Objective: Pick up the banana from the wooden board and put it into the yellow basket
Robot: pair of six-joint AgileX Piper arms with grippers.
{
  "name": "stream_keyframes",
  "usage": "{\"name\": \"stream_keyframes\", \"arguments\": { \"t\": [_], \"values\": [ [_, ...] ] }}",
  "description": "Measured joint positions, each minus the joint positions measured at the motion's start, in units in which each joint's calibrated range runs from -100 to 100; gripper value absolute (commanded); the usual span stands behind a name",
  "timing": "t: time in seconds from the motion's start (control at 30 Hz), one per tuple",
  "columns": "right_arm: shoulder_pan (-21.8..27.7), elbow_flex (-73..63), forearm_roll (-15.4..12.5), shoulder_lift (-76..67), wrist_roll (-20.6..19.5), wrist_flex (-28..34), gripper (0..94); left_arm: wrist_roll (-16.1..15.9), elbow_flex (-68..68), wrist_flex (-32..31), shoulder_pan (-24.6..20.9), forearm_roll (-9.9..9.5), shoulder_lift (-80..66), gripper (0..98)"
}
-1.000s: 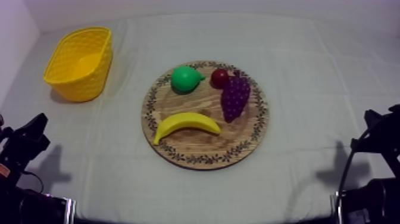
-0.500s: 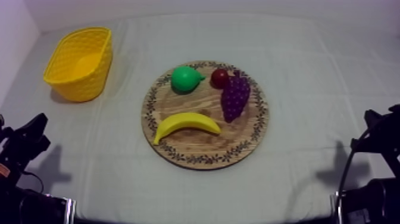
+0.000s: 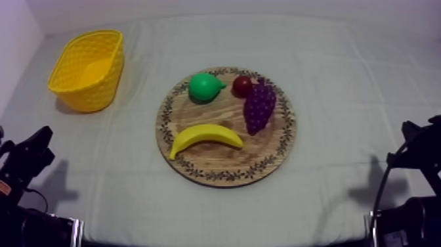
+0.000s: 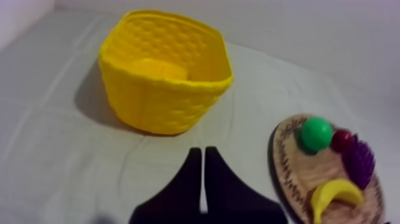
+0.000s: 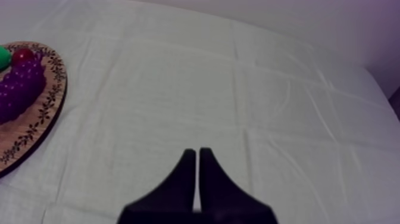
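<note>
The yellow banana (image 3: 205,138) lies on the front left part of the round wooden board (image 3: 282,141) at the table's middle; the left wrist view shows the banana (image 4: 334,196) too. The yellow basket (image 3: 88,69) stands empty at the back left. My left gripper (image 3: 41,146) hangs above the table at the left, shut on nothing, its fingers (image 4: 203,156) forming a narrow wedge short of the basket (image 4: 166,77). My right gripper (image 3: 413,134) hangs above the table at the right, likewise shut (image 5: 197,156) over bare cloth.
On the board also lie a green pear (image 3: 205,87), a small red fruit (image 3: 241,85) and a purple bunch of grapes (image 3: 260,106). Bare cloth surrounds the board on all sides. A pale wall edges the table's far side.
</note>
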Motion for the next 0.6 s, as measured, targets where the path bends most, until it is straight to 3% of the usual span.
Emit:
{"name": "stream_keyframes", "arguments": {
  "t": [0.07,0.23,0.6],
  "values": [
    [0.0,0.0,0.0,0.0,0.0,0.0,0.3,0.8,-0.5,-1.6,0.1,1.24,0.9,0.1],
    [0.0,0.0,0.0,0.0,0.0,0.0,0.3,0.1,-5.6,-3.8,1.7,2.04,7.3,0.1],
    [0.0,0.0,0.0,0.0,0.0,0.0,0.3,-9.3,-32.2,-2.0,9.4,1.24,34.2,0.4]
  ]
}}
